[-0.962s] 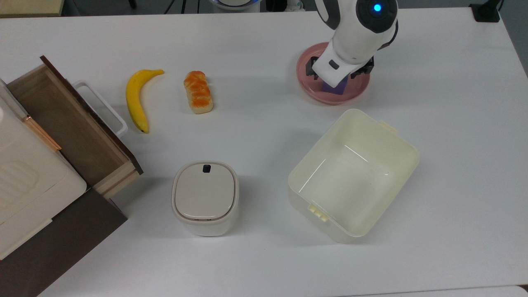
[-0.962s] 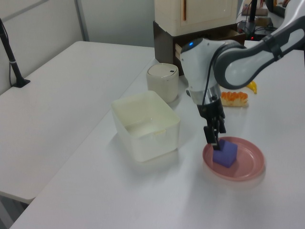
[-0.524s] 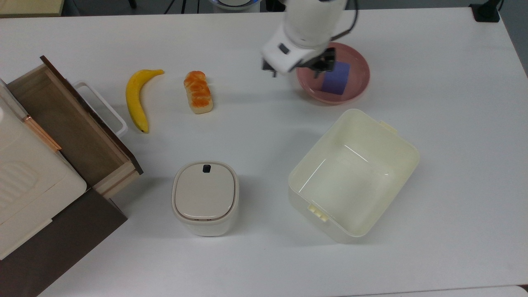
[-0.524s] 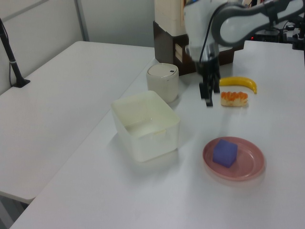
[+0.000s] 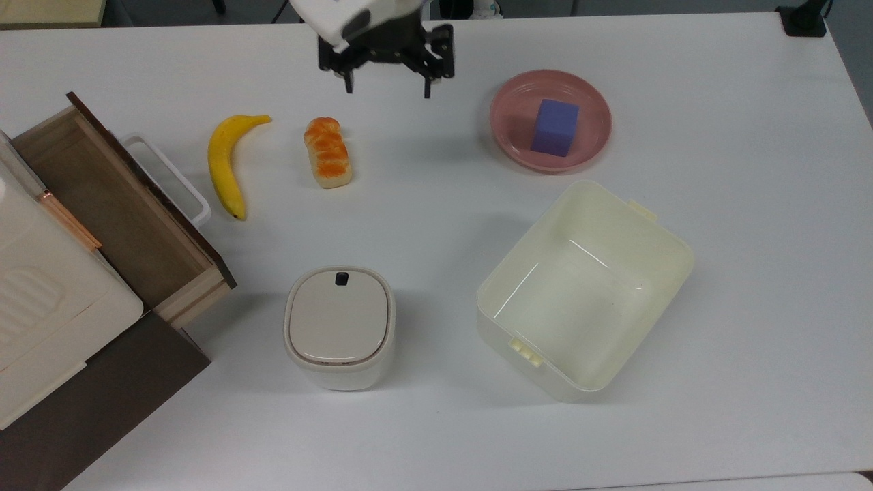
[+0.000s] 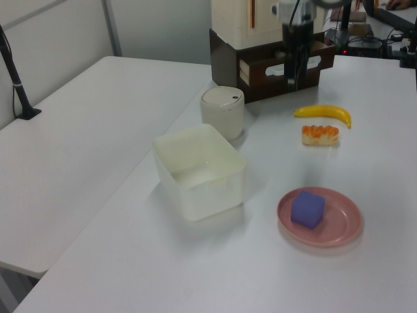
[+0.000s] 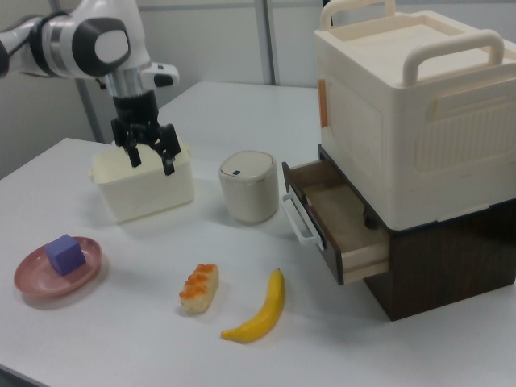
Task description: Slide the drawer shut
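My claw (image 5: 387,87) hangs spread wide, nothing held, above the table (image 5: 436,423) near the top view's upper edge, up and right of the bread (image 5: 328,151) and well apart from the drawer (image 5: 116,204). In the right view the claw (image 7: 151,160) is in the air in front of the tub (image 7: 143,187), both fingers (image 7: 170,164) pointing down. In the left view the claw (image 6: 294,78) shows in front of the cabinet (image 6: 229,62). Drawer sits pulled out of the cabinet at the top view's left, light wood inside, dark front panel facing the banana (image 5: 227,164), white handle (image 5: 176,179) between panel and banana. Right view: drawer (image 7: 339,219) out toward the right view's left, a cream case (image 7: 411,105) stacked on the cabinet above it. Banana and bread lie side by side, apart. Lidded bin (image 5: 339,327) stands just right of the drawer's lower corner in the top view; tub (image 5: 584,290) to its right, open. Pink plate (image 5: 586,150) with a purple block (image 5: 554,127) on it sits above the tub in the top view.
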You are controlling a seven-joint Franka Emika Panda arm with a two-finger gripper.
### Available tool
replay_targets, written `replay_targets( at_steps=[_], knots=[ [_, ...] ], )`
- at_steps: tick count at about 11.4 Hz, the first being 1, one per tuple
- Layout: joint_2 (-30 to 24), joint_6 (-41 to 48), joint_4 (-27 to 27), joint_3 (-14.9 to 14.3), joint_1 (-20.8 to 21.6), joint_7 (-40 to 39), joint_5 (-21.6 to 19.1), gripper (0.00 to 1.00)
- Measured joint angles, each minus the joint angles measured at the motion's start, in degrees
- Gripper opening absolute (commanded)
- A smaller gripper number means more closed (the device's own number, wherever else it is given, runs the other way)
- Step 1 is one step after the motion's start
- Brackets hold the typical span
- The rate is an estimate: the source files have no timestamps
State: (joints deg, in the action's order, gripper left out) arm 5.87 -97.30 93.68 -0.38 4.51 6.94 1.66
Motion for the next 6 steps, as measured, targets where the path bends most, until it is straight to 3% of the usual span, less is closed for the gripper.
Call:
replay_targets(
  at_steps=[3,4,5,6],
  knots=[
    [-0.9,0.0,-2.7,0.0,-1.5,-0.1,2.2,1.0],
    [-0.9,0.0,-2.7,0.0,-1.5,-0.1,2.7,0.94],
    [-0.8,0.0,-2.7,0.0,-1.5,-0.1,2.9,0.49],
    [-0.7,0.0,-2.7,0.0,-1.5,-0.2,2.9,0.1]
  ],
)
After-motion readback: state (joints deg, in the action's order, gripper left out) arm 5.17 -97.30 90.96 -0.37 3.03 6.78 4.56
